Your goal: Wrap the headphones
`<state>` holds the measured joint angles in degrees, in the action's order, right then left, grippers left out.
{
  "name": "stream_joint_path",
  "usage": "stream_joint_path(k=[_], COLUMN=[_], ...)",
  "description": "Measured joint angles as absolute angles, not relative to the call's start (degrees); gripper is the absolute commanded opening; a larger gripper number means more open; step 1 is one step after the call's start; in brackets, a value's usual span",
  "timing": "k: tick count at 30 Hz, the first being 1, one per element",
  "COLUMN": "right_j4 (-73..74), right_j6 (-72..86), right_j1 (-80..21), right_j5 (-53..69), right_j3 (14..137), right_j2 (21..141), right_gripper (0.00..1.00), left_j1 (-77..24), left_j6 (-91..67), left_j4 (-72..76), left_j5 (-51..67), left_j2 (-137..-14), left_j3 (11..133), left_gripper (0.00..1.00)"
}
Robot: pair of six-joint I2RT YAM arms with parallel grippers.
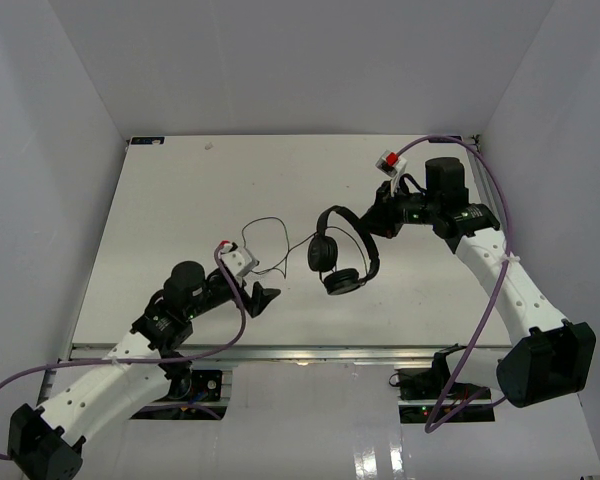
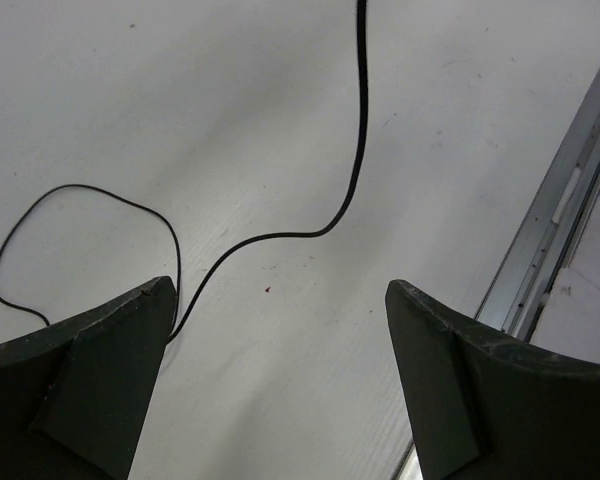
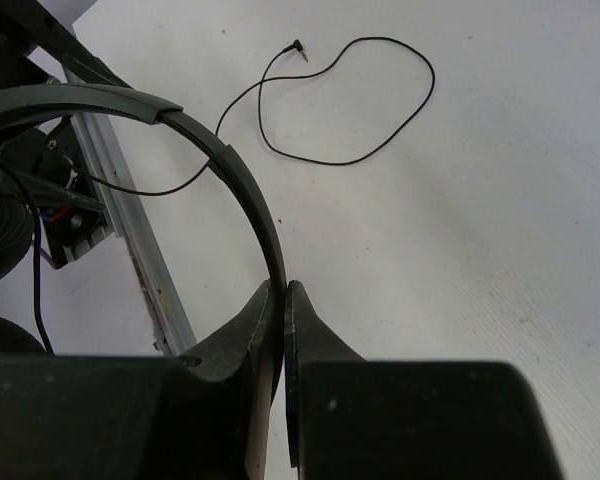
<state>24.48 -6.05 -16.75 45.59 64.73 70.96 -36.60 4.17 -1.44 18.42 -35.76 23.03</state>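
The black headphones (image 1: pixel 338 255) hang in mid-table, held up by the headband. My right gripper (image 1: pixel 372 228) is shut on the thin curved headband (image 3: pixel 242 185), which runs up and left from my closed fingertips (image 3: pixel 284 290). The earcups show at the left edge of the right wrist view (image 3: pixel 0 235). The thin black cord (image 1: pixel 263 245) loops on the white table toward my left gripper (image 1: pixel 263 297), which is open and empty well above the table. In the left wrist view the cord (image 2: pixel 352 150) lies ahead of my left gripper (image 2: pixel 280 300) and passes by the left finger (image 2: pixel 100 370). The plug end (image 3: pixel 296 46) lies loose.
The white table (image 1: pixel 180 200) is walled in white on three sides. A metal rail (image 1: pixel 310 352) runs along the near edge, also in the left wrist view (image 2: pixel 555 230). Purple robot cables (image 1: pixel 495 290) trail along both arms.
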Motion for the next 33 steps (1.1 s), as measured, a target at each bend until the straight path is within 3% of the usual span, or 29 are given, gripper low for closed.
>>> stream_joint_path(k=[6, 11, 17, 20, 25, 29, 33], right_j4=[26.2, 26.8, 27.0, 27.1, 27.1, 27.1, 27.2], right_j6=[-6.5, -6.5, -6.5, -6.4, -6.2, -5.7, -3.8], right_j1=[-16.5, -16.5, -16.5, -16.5, -16.5, -16.5, -16.5], right_j5=[48.2, 49.0, 49.6, 49.8, 50.2, 50.5, 50.3], right_j3=[65.3, 65.8, 65.8, 65.8, 65.9, 66.0, 67.1], right_j2=[71.0, 71.0, 70.9, 70.8, 70.5, 70.4, 70.5], right_gripper=[0.08, 0.08, 0.08, 0.08, 0.08, 0.08, 0.08], left_j1=[-36.6, -36.6, -36.6, -36.6, -36.4, -36.3, -36.1], left_j6=[12.3, 16.9, 20.9, 21.8, 22.5, 22.1, 20.3], left_j4=[0.4, 3.3, 7.2, 9.0, 12.4, 13.8, 14.3], left_j5=[21.1, 20.9, 21.0, 20.8, 20.5, 20.6, 21.8], left_j2=[-36.1, -42.2, -52.5, -55.6, -58.0, -58.4, -58.3], left_j3=[21.5, 19.6, 19.5, 19.5, 19.5, 19.3, 19.2], left_gripper=[0.91, 0.90, 0.81, 0.51, 0.16, 0.00, 0.00])
